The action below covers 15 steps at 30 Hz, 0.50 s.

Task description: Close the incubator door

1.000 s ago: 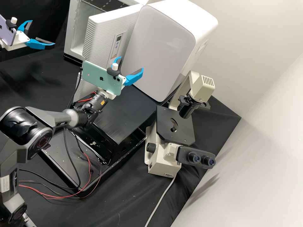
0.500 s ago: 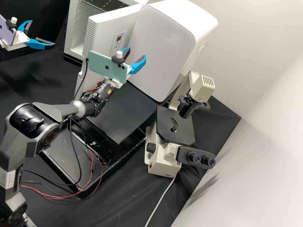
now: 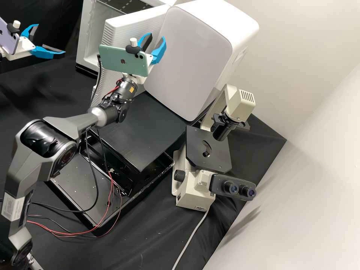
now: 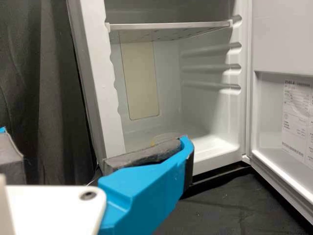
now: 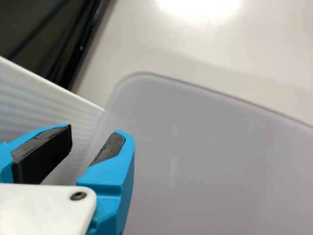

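Incubator door (image 3: 122, 33) is hanging open, right gripper (image 3: 156, 36) near it, left gripper (image 3: 50, 39) facing the cabinet (image 4: 100, 83). Jaws apart on all 2 lol.

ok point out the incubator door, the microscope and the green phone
Incubator door (image 3: 122, 35): high view, on its ribbed outer face.
Microscope (image 3: 196, 144): high view, on its black platform.
Green phone (image 3: 131, 66): high view, on its back.

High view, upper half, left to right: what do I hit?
Lilac phone → left claw → open incubator → its ribbed door → white cabinet → wall.
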Each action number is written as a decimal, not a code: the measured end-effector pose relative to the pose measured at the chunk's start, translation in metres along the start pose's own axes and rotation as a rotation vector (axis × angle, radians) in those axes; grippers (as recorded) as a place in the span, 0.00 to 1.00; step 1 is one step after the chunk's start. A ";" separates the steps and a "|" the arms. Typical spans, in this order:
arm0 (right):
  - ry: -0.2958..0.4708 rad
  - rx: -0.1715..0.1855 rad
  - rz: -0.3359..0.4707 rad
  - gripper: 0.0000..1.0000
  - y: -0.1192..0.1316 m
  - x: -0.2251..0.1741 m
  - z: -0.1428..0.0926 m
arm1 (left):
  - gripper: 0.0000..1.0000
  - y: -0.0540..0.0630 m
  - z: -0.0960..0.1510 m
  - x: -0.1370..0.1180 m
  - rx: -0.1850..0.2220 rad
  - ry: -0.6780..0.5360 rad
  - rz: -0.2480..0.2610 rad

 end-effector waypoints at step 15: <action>0.110 0.103 -0.107 0.00 -0.018 0.022 -0.047 | 1.00 0.000 0.000 0.000 0.000 0.000 0.000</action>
